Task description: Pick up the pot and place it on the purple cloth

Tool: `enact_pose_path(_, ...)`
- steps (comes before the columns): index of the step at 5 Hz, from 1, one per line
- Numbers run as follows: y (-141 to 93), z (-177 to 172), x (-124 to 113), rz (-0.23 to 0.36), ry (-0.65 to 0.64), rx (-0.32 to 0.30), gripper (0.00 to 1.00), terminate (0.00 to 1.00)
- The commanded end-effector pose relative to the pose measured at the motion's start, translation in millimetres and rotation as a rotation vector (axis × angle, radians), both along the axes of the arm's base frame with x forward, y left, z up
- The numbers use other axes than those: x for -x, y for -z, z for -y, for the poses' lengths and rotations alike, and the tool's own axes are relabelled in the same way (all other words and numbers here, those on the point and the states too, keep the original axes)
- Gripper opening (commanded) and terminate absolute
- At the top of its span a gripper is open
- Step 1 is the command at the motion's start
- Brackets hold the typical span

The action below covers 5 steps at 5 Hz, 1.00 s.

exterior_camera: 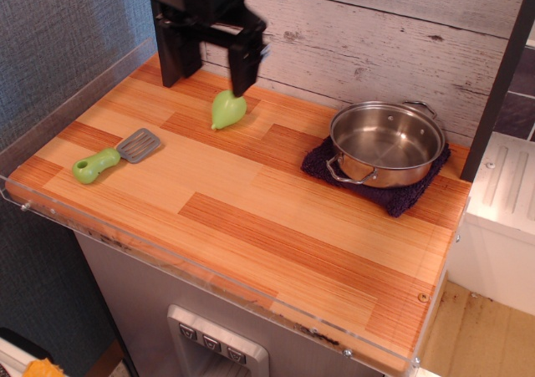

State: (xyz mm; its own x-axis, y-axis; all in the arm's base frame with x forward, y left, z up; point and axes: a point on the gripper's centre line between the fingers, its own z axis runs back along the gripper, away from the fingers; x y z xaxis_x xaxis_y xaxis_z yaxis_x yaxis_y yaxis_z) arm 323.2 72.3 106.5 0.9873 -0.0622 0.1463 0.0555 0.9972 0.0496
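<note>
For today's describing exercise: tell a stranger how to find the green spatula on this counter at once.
Start at the wooden counter and go to its left end, away from the pot on the purple cloth. The spatula lies flat near that edge. Unlike the smooth green pear farther back, it has a chunky green handle and a slotted grey blade.

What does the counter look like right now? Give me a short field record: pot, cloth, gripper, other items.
pot: the pot sits upright on the purple cloth, looks empty, loop handles front-left and rear-right
purple cloth: the purple cloth lies flat at the right rear of the wooden counter, edges showing around the pot
gripper: the gripper is open, holding nothing, at the left rear, well away from the pot
other items: green pear just below the gripper; green-handled spatula near the left edge
task status: placement appears done
</note>
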Motion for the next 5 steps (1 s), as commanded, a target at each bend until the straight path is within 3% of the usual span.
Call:
enact_pose_path(1,1.9,-0.3,14.1,-0.061,0.053,-0.039,1.00,0.00)
enact_pose_path(4,5.0,-3.5,16.4,-0.069,0.025,-0.019,1.00,0.00)
enact_pose_path(5,5.0,-3.5,16.4,-0.069,0.025,-0.019,1.00,1.00)
